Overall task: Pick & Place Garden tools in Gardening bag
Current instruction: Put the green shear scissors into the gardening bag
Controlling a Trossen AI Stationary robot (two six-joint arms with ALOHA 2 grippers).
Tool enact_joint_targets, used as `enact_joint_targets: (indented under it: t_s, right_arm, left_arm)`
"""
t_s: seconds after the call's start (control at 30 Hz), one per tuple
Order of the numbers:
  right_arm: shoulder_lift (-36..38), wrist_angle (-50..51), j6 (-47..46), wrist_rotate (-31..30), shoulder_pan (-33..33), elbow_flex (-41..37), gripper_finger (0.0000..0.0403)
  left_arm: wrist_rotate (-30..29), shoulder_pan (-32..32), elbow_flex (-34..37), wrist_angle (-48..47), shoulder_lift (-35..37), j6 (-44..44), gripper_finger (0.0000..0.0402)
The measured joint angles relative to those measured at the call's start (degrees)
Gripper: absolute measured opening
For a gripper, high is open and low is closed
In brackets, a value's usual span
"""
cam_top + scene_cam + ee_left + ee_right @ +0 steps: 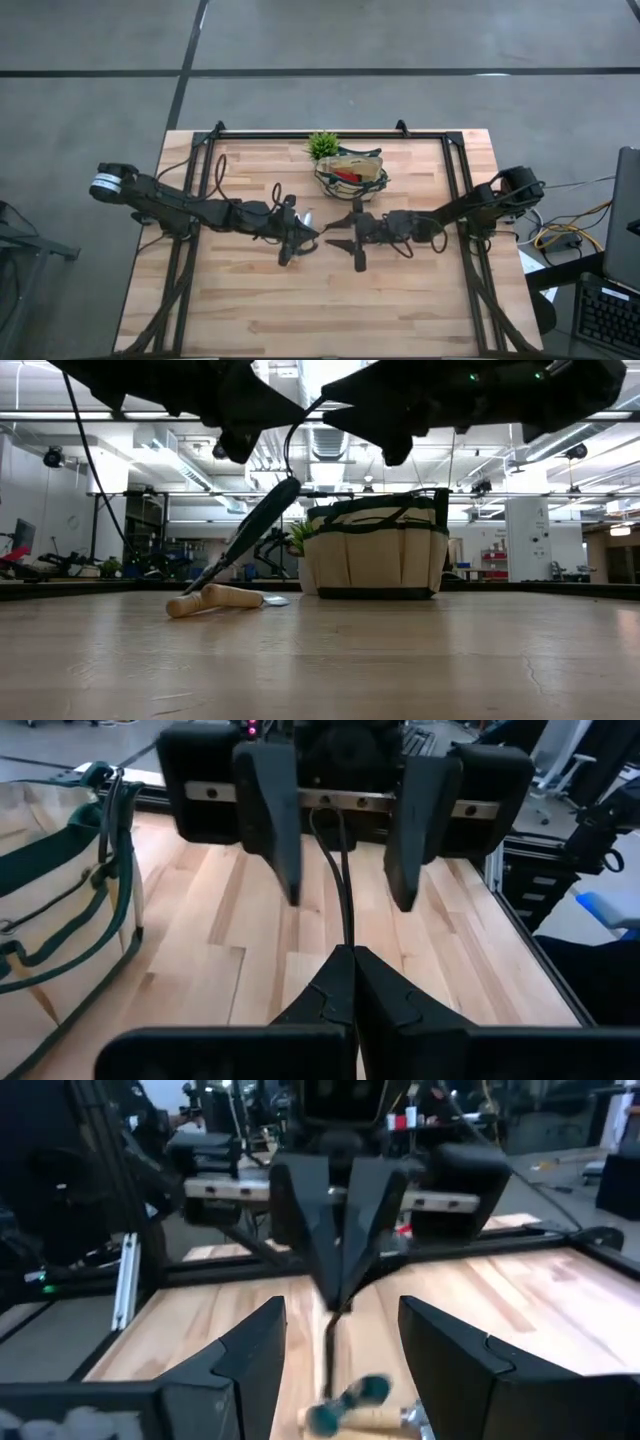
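Note:
The beige bag with green trim (352,172) stands at the table's far middle, a red lump (345,176) inside it; it also shows in the low view (375,555). My left gripper (316,235) is shut on a thin dark cord (335,870). From the cord hangs a dark-handled tool (245,535). A wooden-handled tool (225,598) with a silver head lies flat on the table beneath it. My right gripper (333,240) is open and empty, facing the left gripper tip to tip; its fingers show in its own wrist view (342,1308). My left gripper pinches the cord (331,1342) between its two shut fingertips (385,995). The fingers lie about level and come from the table's left. The cord hangs down from them to the top end of the dark handle (288,487). The tool hangs tilted, its lower end (197,586) down at the table beside the wooden handle.
A small green leafy plant (322,145) stands just left of the bag at the far edge. A dark metal frame (330,135) runs along the table's far and side edges. Bare wood lies toward the near edge (320,310).

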State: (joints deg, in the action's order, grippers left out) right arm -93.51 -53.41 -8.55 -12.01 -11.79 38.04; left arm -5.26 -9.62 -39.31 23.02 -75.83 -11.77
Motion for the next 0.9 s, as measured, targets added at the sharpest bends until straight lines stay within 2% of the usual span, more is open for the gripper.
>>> enact_joint_targets:
  t_s: [0.5, 0.73, 0.9]
  right_arm:
    - [-0.1, 0.8, 1.8, 0.1, 0.7, 2.7, 0.0182]
    - [-0.1, 0.9, 2.3, 0.2, 0.7, 2.6, 0.0158]
    - [0.0, 1.0, 2.8, 0.4, 0.7, 2.6, 0.0125]
  left_arm:
    - [-0.1, 0.0, 0.0, 0.2, 0.0, 1.4, 0.0]
    - [-0.2, 0.0, 0.1, 1.4, 0.0, 2.3, 0.0]
    - [-0.2, 0.0, 0.1, 1.4, 0.0, 2.8, 0.0]
